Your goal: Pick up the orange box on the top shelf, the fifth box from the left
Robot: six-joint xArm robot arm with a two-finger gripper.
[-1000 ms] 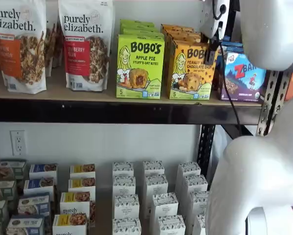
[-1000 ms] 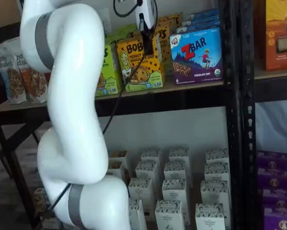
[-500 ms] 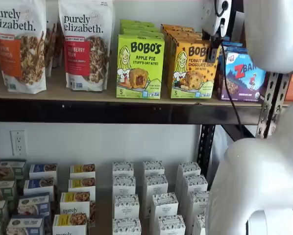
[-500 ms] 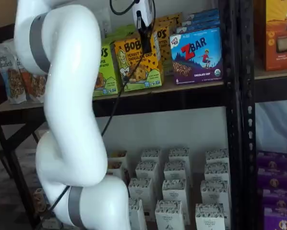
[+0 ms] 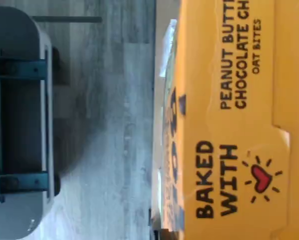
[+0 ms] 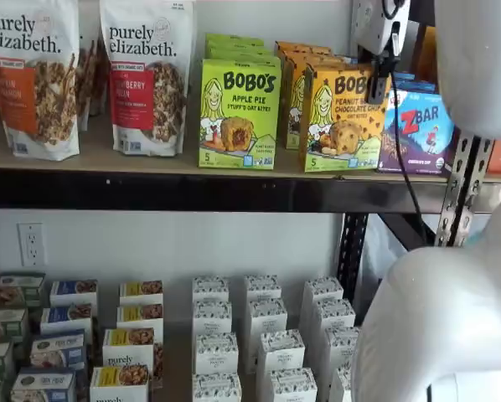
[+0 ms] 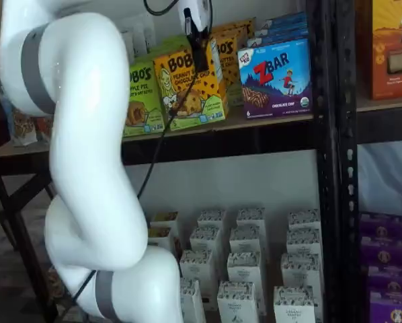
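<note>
Gripper (image 6: 378, 79) closed on the orange box (image 6: 343, 121), black fingers down over its top right corner in both shelf views. Box pulled out ahead of its row, bottom over the front edge of the top shelf (image 6: 183, 163), between a green box (image 6: 239, 114) and a blue box (image 6: 416, 127).

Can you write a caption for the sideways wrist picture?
Wrist view, turned sideways: the top of the orange box reads "BAKED WITH" beside a red heart.
</note>
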